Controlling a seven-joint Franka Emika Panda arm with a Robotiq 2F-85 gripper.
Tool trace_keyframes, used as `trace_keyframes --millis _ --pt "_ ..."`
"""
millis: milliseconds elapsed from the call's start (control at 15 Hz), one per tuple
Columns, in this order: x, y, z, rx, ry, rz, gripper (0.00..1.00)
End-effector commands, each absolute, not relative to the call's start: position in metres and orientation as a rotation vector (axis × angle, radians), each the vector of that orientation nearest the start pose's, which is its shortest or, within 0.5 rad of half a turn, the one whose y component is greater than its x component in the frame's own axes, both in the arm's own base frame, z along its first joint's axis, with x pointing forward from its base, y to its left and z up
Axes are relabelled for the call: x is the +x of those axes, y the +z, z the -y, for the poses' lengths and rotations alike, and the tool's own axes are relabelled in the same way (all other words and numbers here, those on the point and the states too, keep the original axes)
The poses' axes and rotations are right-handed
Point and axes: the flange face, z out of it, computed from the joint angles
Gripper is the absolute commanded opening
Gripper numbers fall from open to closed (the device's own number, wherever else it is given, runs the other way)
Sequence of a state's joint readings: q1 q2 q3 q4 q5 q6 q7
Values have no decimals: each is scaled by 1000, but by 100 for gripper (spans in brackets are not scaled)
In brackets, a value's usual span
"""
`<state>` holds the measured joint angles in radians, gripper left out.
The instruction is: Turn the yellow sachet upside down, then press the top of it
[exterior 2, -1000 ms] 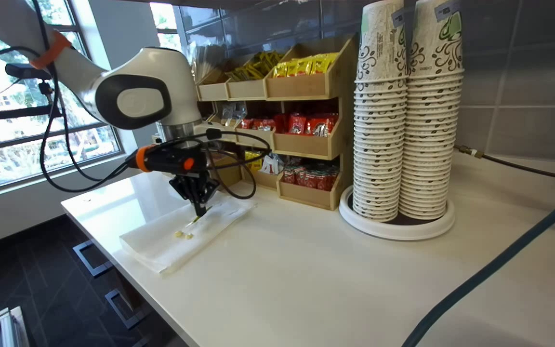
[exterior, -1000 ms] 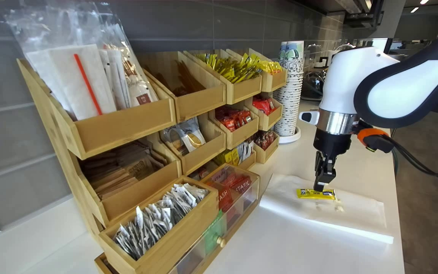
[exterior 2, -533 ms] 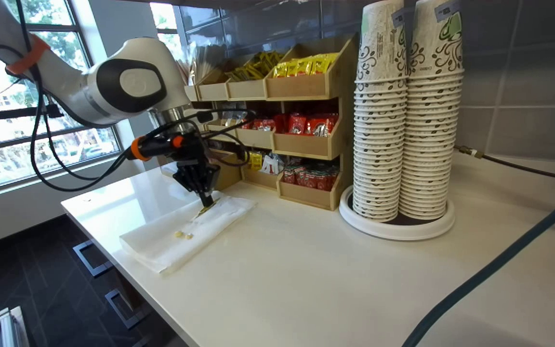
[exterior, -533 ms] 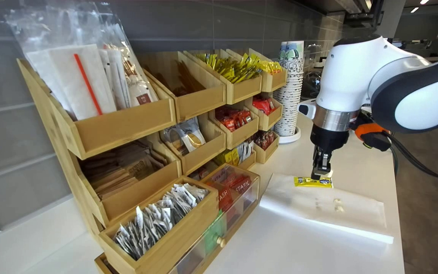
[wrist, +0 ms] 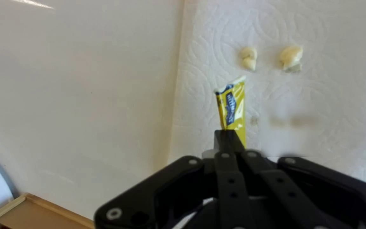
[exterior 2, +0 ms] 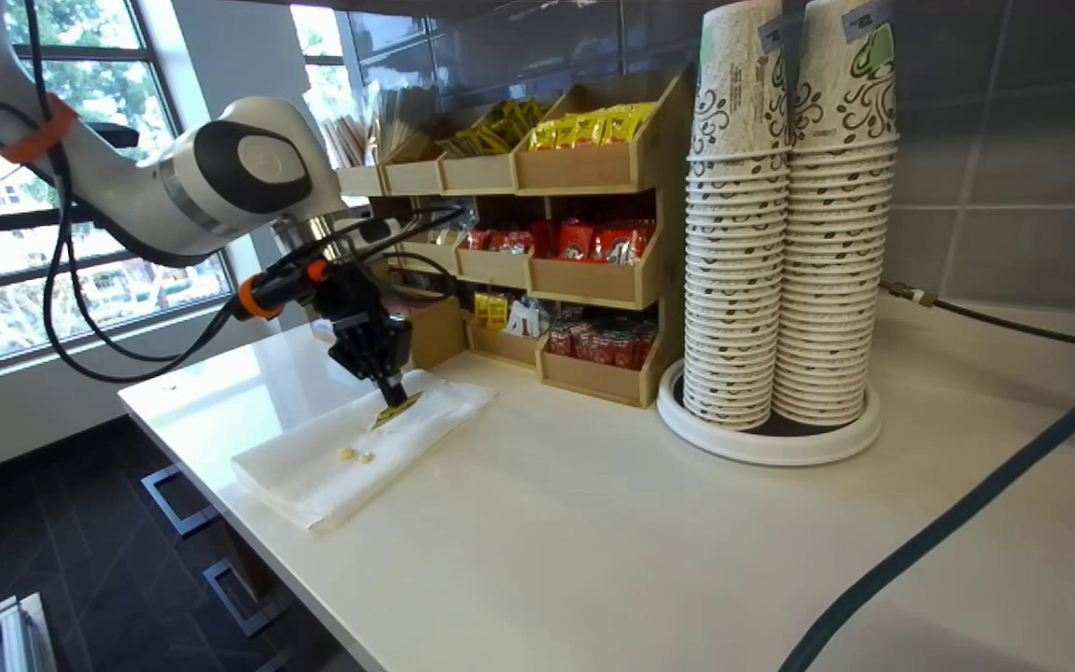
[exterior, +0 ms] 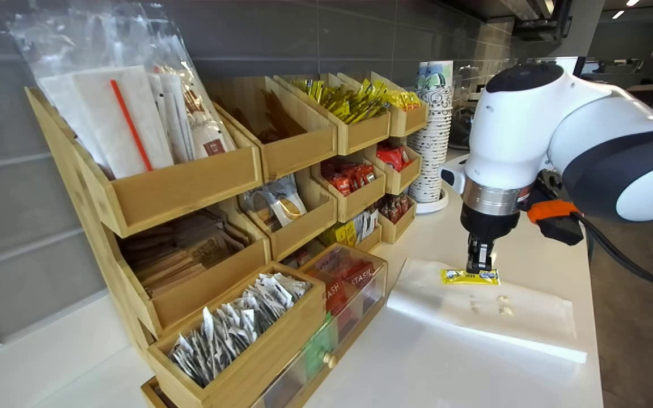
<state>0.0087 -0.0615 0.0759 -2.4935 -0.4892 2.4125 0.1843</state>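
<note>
The yellow sachet [exterior: 452, 276] has a dark blue label and is over the white paper napkin [exterior: 428, 297]. It looks tilted in an exterior view [exterior 2: 395, 412]. My gripper [exterior: 478, 268] points down, its fingertips shut on one long edge of the sachet. In the wrist view the fingertips [wrist: 227, 135] pinch the sachet [wrist: 240, 105] along its left side, and the fingers hide its lower part. The sachet's upper end looks torn open, with a pale rim. Whether the sachet touches the napkin I cannot tell.
Small pale-yellow blobs [wrist: 291, 57] lie on the napkin. A wooden rack [exterior: 190, 198] of packets stands beside the napkin along the wall. Tall cup stacks [exterior 2: 743, 289] stand on a round white tray [exterior 2: 771, 453]. A blue-green hose [exterior 2: 985, 509] crosses the counter's right side.
The sachet has moved with my gripper, mainly upward. The arm has shifted and the sachet is more tilted.
</note>
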Motion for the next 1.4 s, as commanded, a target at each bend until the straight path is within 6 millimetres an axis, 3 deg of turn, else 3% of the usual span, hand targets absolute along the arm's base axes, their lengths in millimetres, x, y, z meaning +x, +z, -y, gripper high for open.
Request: trace_keyframes --millis 0,800,1333 --pt "469 300 -47 -3523 -67 440 0" --pt "475 266 -76 -3688 -194 428 0" --pt "476 282 -93 -3741 -278 388 0"
